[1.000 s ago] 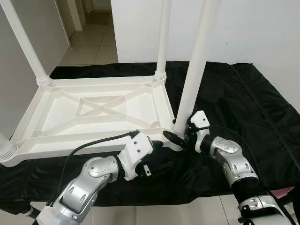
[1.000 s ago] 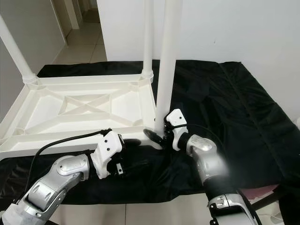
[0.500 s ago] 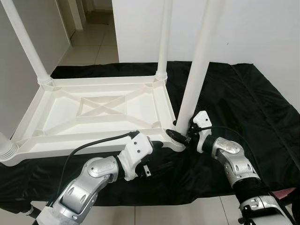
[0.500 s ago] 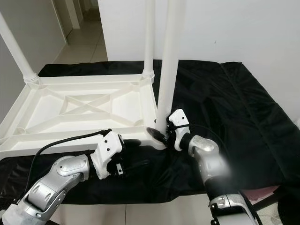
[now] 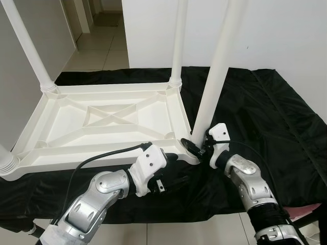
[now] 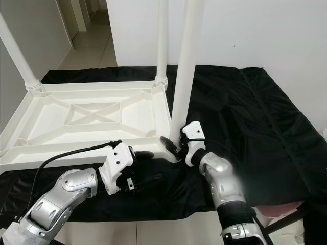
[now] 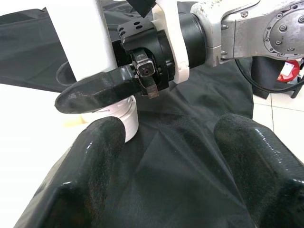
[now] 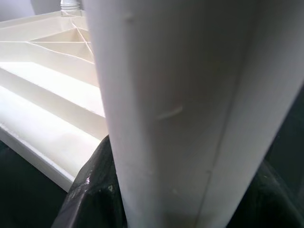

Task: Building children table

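The white plastic children's table [image 5: 76, 120] lies upside down on a black cloth. Two far legs [image 5: 179, 41] and the near-left leg base [image 5: 6, 166] stand up from its corners. My right gripper [image 5: 196, 146] is shut around the foot of the near-right leg [image 5: 217, 66] where it meets the corner socket; the leg leans slightly right. In the right wrist view that leg [image 8: 180, 95] stands between the black fingers [image 8: 92, 190]. My left gripper [image 5: 173, 177] is held open above the cloth just below the table's near edge, its fingers [image 7: 90, 161] spread apart with nothing between them.
The black cloth [image 5: 265, 112] spreads over the work table to the right. A white wall [image 5: 276, 35] rises behind it, and a grey panel [image 5: 15, 92] stands at the left. A tiled hallway [image 5: 97, 46] opens at the back left. A pink object [image 5: 309, 209] lies at the near right.
The top of the near-right leg has tipped a little to the right, and my right forearm has shifted slightly inward. The left arm has not moved.
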Controlling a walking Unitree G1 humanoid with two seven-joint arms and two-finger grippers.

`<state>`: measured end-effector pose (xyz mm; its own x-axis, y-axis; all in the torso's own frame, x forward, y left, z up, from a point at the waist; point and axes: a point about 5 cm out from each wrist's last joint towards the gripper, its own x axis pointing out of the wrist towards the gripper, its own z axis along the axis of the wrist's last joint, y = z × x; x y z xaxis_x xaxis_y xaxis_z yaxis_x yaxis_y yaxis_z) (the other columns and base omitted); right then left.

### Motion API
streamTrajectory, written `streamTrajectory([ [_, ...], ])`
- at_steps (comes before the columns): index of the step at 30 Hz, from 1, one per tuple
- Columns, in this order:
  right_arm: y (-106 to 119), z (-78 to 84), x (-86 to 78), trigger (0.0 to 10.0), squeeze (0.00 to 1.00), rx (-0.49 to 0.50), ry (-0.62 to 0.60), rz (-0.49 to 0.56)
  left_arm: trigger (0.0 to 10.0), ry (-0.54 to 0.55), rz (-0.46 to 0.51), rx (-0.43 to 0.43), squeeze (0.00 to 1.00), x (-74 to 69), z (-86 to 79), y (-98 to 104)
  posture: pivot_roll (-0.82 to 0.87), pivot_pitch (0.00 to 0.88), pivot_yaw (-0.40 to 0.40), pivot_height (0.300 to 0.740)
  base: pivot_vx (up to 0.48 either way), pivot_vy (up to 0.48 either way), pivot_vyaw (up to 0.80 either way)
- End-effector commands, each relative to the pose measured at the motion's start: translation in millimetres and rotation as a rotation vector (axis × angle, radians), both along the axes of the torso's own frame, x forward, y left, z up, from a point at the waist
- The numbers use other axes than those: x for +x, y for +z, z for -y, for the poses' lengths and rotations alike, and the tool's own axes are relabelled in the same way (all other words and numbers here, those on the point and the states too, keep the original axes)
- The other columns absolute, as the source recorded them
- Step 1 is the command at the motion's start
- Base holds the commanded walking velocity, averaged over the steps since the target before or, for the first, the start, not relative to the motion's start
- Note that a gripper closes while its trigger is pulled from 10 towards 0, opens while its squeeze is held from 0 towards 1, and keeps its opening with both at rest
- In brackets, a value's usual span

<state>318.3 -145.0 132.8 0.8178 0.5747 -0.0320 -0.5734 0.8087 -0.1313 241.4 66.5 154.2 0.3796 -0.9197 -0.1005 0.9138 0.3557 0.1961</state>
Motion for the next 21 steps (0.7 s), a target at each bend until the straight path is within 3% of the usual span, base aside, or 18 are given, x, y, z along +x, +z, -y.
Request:
streamTrajectory([
  [1, -5, 1.0, -1.2, 10.0, 0.0, -0.009, -0.058, -0.032, 10.0, -0.022, -0.006, 0.015, 0.0, -0.4, -0.9, -3, -0.06, 0.019, 0.027, 0.74, 0.0, 0.0, 0.0],
  [2, -5, -1.9, -2.7, 10.0, 0.0, 0.004, -0.119, -0.04, 10.0, -0.019, -0.008, 0.014, 0.0, -0.9, -1.0, -3, -0.05, 0.02, 0.022, 0.74, 0.0, 0.0, 0.0],
  [5, -5, -1.9, -2.7, 10.0, 0.0, 0.004, -0.119, -0.04, 10.0, -0.019, -0.008, 0.014, 0.0, -0.9, -1.0, -3, -0.05, 0.02, 0.022, 0.74, 0.0, 0.0, 0.0],
  [7, -7, -10.7, -8.2, 10.0, 0.0, 0.042, -0.242, -0.06, 10.0, -0.011, -0.013, 0.012, 0.0, -2.2, -1.6, -4, -0.05, 0.02, 0.016, 0.74, 0.0, 0.0, 0.0],
  [10, -7, -10.7, -8.2, 10.0, 0.0, 0.042, -0.242, -0.06, 10.0, -0.011, -0.013, 0.012, 0.0, -2.2, -1.6, -4, -0.05, 0.02, 0.016, 0.74, 0.0, 0.0, 0.0],
  [13, -12, -36.8, -18.7, 10.0, 0.0, 0.154, -0.429, -0.066, 10.0, 0.028, -0.031, -0.007, 0.0, -3.3, -4.3, -6, -0.04, 0.013, 0.009, 0.74, 0.0, 0.0, 0.0],
  [19, -5, -53.6, -20.8, 10.0, 0.0, 0.239, -0.472, -0.047, 10.0, 0.084, -0.042, -0.041, 0.0, 0.4, -5.5, -3, -0.05, 0.011, 0.014, 0.74, 0.0, 0.0, 0.0],
  [20, -2, -55.3, -21.0, 10.0, 0.34, 0.257, -0.462, -0.035, 10.0, 0.102, -0.044, -0.052, 0.0, 1.7, -5.5, -2, -0.05, 0.008, 0.015, 0.74, 0.0, 0.0, 0.0],
  [21, 0, -56.3, -21.3, 10.0, 0.34, 0.266, -0.454, -0.027, 10.0, 0.114, -0.046, -0.059, 0.0, 2.4, -5.5, -2, -0.05, 0.008, 0.015, 0.74, 0.0, 0.0, 0.0],
])
